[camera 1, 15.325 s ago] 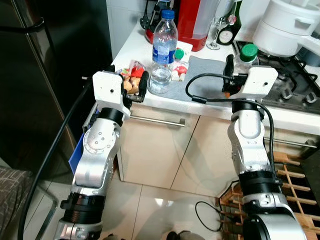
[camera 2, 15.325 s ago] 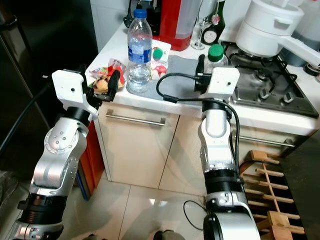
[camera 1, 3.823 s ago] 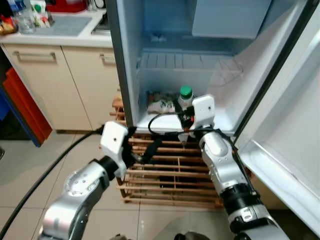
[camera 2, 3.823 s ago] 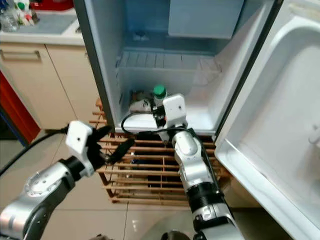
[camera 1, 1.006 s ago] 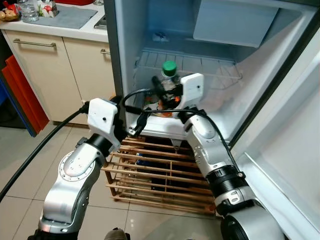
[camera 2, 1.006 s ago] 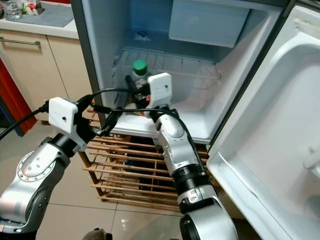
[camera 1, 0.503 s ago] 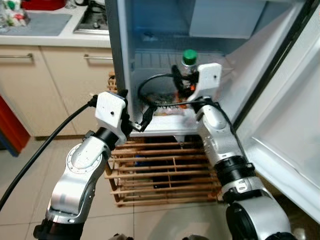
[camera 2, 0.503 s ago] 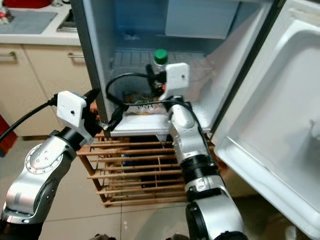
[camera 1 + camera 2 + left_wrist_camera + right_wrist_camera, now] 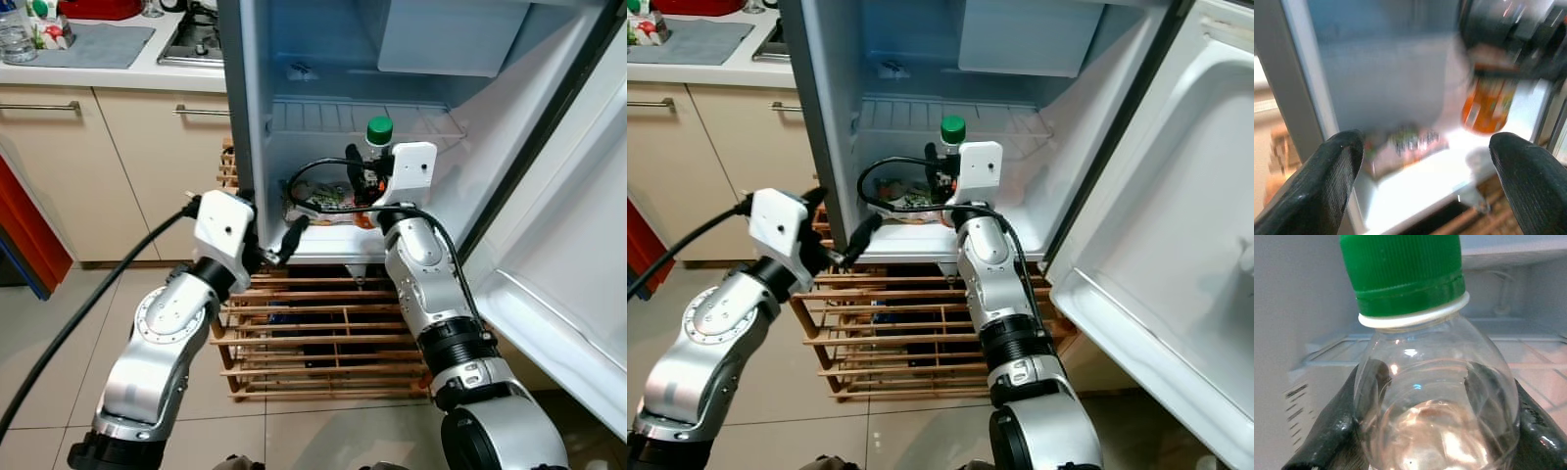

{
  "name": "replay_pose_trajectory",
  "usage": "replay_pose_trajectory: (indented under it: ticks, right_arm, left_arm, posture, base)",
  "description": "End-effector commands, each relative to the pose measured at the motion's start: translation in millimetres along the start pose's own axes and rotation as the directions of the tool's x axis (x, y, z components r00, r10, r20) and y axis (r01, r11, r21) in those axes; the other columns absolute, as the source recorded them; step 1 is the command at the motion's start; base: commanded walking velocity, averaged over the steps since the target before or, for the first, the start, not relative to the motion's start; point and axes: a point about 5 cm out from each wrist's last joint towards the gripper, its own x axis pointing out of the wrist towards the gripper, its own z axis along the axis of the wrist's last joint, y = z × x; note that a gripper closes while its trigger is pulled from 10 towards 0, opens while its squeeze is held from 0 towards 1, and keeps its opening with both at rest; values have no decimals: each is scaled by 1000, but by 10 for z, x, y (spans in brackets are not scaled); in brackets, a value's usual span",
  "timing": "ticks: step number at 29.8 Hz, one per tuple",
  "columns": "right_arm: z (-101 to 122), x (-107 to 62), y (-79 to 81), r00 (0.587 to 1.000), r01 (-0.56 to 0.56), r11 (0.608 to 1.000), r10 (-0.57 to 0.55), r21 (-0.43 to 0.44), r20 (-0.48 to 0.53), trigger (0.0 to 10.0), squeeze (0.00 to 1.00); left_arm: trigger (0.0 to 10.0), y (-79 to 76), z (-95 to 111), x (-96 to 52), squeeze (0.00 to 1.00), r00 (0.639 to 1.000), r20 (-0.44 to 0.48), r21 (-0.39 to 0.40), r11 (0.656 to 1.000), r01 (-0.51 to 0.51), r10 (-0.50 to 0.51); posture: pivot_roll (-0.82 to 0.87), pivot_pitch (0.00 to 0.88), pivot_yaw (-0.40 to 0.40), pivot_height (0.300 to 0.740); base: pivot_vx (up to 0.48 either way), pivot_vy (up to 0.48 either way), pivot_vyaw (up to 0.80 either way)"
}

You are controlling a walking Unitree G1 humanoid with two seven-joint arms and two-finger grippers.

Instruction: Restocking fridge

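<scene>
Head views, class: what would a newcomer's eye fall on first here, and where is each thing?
First, the open fridge ahead, its door swung wide on the right. Inside it, the right gripper holds a clear bottle with a green cap upright above the bottom shelf. The left gripper, open, hovers at the fridge's lower front edge, over a wooden rack on the floor.

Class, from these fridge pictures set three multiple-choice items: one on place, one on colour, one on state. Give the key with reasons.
1. Where is the bottle?
A. on the counter
B. inside the open fridge
C. on the floor

2. What colour is the bottle's cap?
A. green
B. blue
C. red

3. The left pincer is:
A. shut on a packet
B. shut on the bottle
C. open

Key: B, the right pincer holds it in the compartment; A, the right wrist view shows green; C, its fingers stand wide apart.
</scene>
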Motion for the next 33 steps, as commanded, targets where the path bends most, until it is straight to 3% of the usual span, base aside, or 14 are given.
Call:
replay_pose_trajectory:
  ticks: [1, 4, 8, 19, 26, 33]
  right_arm:
    - [130, 83, -6, 999, 18, 999, -19, 32, 33, 0, 0]
    - [138, 121, -48, 998, 64, 994, -65, 92, 11, 0, 0]
    - [151, 146, -68, 997, 80, 992, -81, 100, 5, 0, 0]
    - [31, 114, -76, 995, 87, 993, -82, 85, -60, 0, 0]
    - [50, 114, -98, 995, 95, 992, -92, 79, -43, 0, 0]
    - [68, 119, -88, 996, 91, 993, -89, 73, -30, 0, 0]
  left_arm:
    - [10000, 9, -101, -8, 0, 999, -32, -10, 1000, -15, 15]
    - [10000, 16, -142, 3, 0, 998, -33, -11, 999, -48, 47]
    - [10000, 36, -123, 21, 0, 997, -20, -2, 997, -73, 73]
    - [10000, 76, -114, 54, 0, 996, -2, -20, 996, -90, 90]
    - [10000, 78, -108, 77, 0, 996, 5, -25, 995, -92, 92]
    - [10000, 79, -108, 80, 0, 996, 5, -26, 995, -94, 95]
  posture:
    - [-32, 0, -15, 740]
    - [-33, 0, -20, 740]
    - [-33, 0, -23, 740]
    - [-35, 0, -23, 732]
    - [-39, 0, -25, 703]
    - [-34, 0, -29, 703]
  base:
    - [0, 0, 0]
    - [0, 0, 0]
    - [0, 0, 0]
    - [-152, 0, 180]
    - [0, 0, 381]
    - [0, 0, 0]
